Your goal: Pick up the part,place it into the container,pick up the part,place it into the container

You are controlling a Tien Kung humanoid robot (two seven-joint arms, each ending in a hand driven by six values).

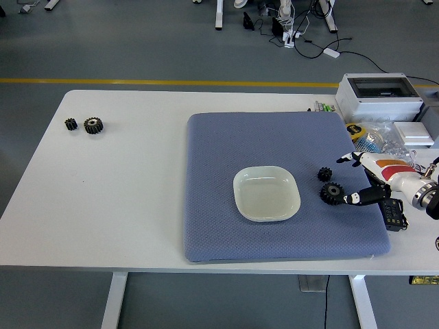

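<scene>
Right hand (363,179) fingers spread, empty, beside two gears (331,192); risk: knocking neighbour gear (324,174), missing dish (267,194).

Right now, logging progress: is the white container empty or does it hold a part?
Empty. The container shows only its bare bottom; both gears lie on the blue mat beside it.

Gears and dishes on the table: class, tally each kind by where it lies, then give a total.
Gears on the blue mat: 2
Gears on the bare table, far left: 2
Dishes: 1
Total: 5
</scene>
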